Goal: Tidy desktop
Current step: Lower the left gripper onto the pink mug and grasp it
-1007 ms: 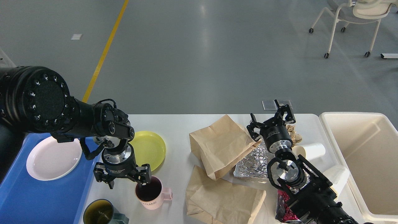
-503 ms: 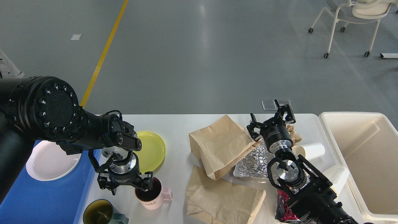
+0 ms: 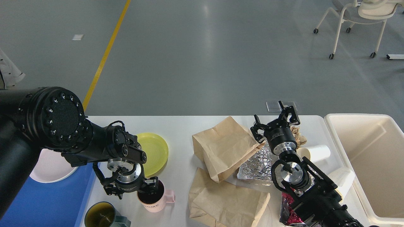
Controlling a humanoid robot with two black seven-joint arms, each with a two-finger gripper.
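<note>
The left gripper [image 3: 132, 190] hangs with jaws released at the pink mug's [image 3: 153, 199] rim on the desk [image 3: 180, 126]; the right gripper's [image 3: 275, 123] jaws are released too.

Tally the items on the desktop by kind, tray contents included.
Plates: 2, yellow, white
Mugs: 2, pink, dark green
Paper bags: 2
Paper cups: 2
Foil sheets: 1
Red shiny packets: 1
Crumpled brown papers: 1
Total: 11
</note>
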